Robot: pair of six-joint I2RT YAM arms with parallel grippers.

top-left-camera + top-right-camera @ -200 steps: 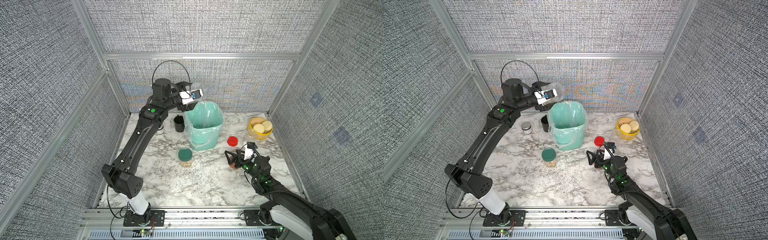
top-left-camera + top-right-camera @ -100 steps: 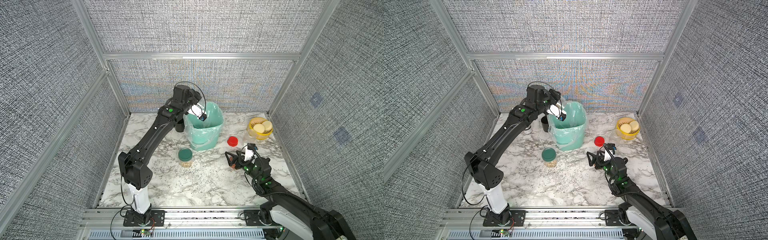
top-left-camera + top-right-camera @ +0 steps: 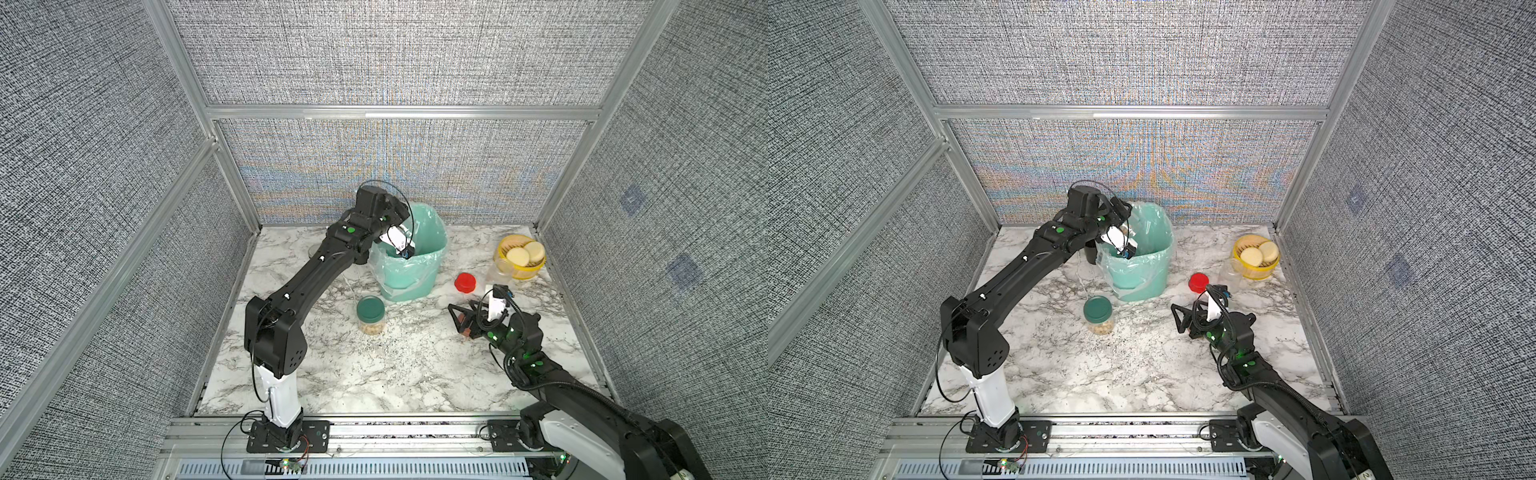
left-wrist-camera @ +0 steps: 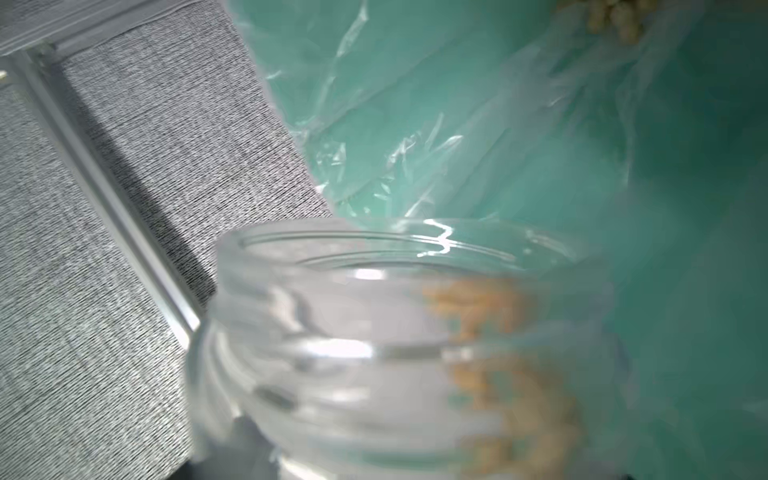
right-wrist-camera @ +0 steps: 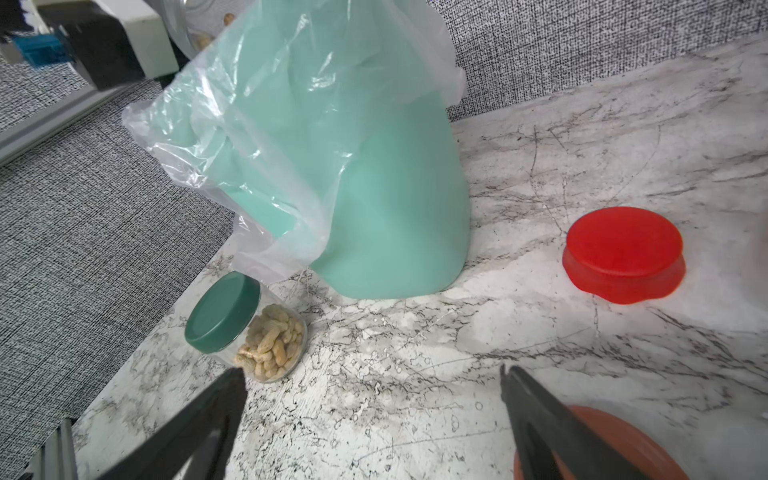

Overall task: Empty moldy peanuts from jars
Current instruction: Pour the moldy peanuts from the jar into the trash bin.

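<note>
- Our left pincer (image 3: 1125, 231) is clenched round the open jar (image 4: 395, 332). The lid is off, and the jar's long axis runs straight out ahead of the pincer, tipped toward the bin (image 3: 409, 278).
- Just beyond the jar's mouth lies the liner (image 4: 415, 124). Some peanuts (image 4: 490, 374) lie along one side inside the jar, and more lie further ahead in the bag.
- Our right pincer (image 5: 372, 374) stands released and empty, well apart from that jar. The green-lidded jar (image 5: 249, 328) is ahead of it, off to one side.
- We can read no brand or writing.
</note>
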